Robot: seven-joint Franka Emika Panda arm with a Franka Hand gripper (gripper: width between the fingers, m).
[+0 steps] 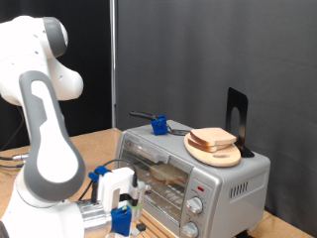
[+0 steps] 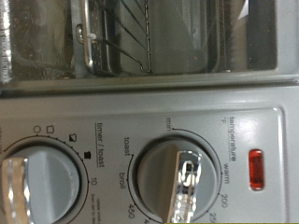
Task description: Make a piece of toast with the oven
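The silver-grey oven (image 1: 213, 183) stands at the exterior view's right with its glass door shut. A tan shape (image 1: 163, 176) shows behind the glass; I cannot tell if it is the piece of toast. My gripper (image 1: 120, 210), with blue finger parts, hangs low in front of the oven's front face, to its left in the exterior view. The wrist view looks close at the oven panel: the temperature knob (image 2: 182, 179), the timer knob (image 2: 35, 184), a red lamp (image 2: 254, 174) and the wire rack (image 2: 131, 37) behind the window. No fingers show in the wrist view.
On top of the oven are a wooden plate (image 1: 219, 156) with a pile of bread slices (image 1: 212, 139), a black-handled utensil (image 1: 158, 124) with a blue block on it and a black upright stand (image 1: 238, 117). A black curtain hangs behind. My white arm (image 1: 45, 129) fills the exterior view's left.
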